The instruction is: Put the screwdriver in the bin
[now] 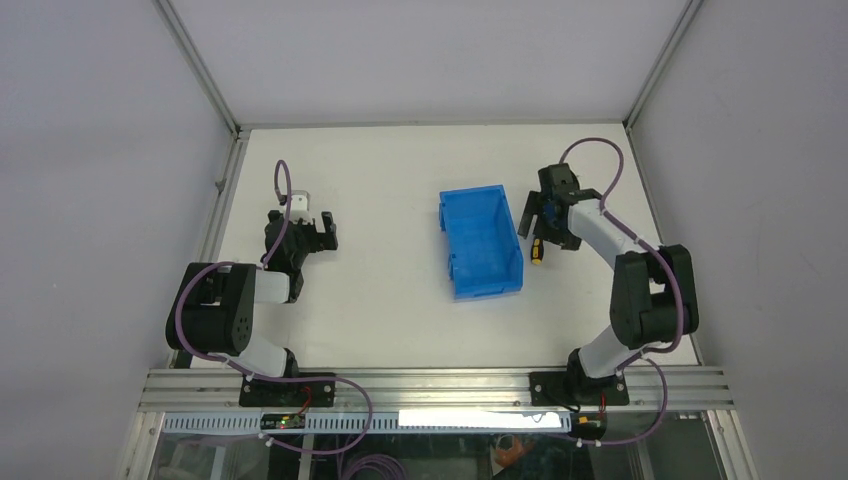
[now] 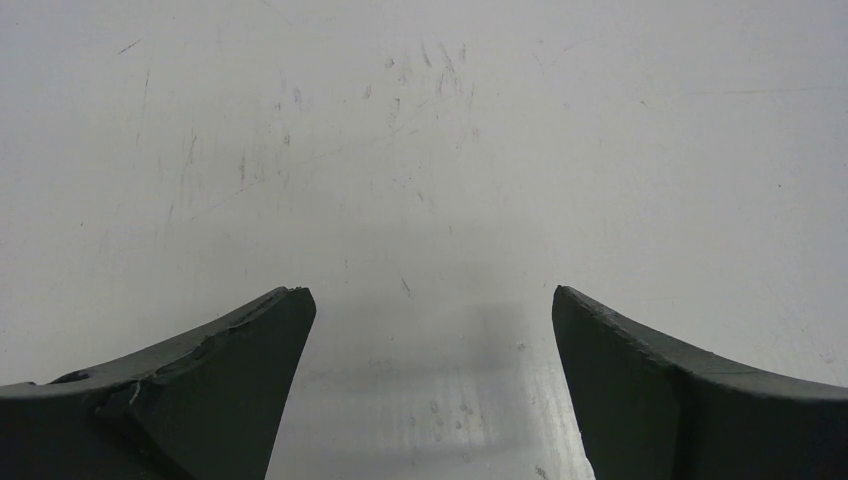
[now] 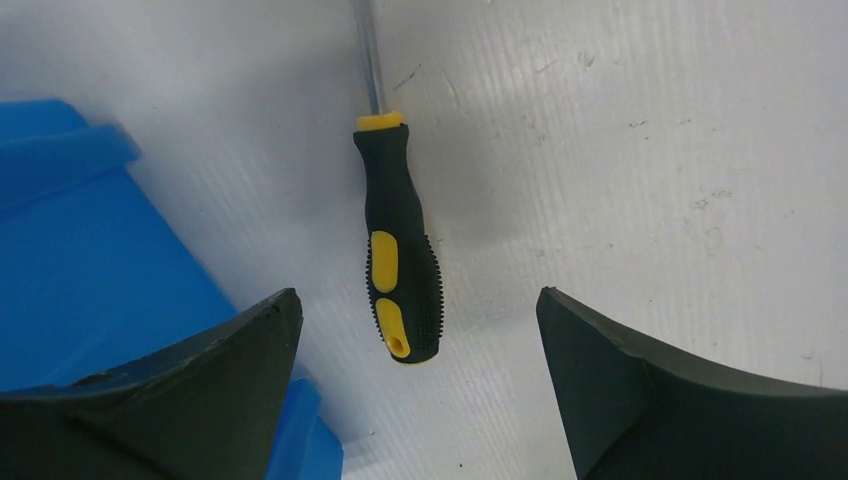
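Observation:
The screwdriver (image 3: 398, 250), black and yellow handled with a thin metal shaft, lies flat on the white table just right of the blue bin (image 1: 482, 240). Its handle end (image 1: 538, 252) peeks out under my right gripper (image 1: 538, 222), which hovers above it. In the right wrist view the right gripper (image 3: 420, 305) stands open, the handle's butt lying between the fingertips (image 3: 262, 330) without touching them. The bin's wall (image 3: 90, 260) fills the left of that view. My left gripper (image 1: 320, 228) is open over bare table, far left of the bin, and in its own wrist view the left gripper (image 2: 432, 300) holds nothing.
The table is bounded by white walls with aluminium frame rails (image 1: 220, 190) at left, right and back. Both arm bases (image 1: 580, 385) sit on the near rail. The bin stands roughly mid-table, its lower front end toward the near side.

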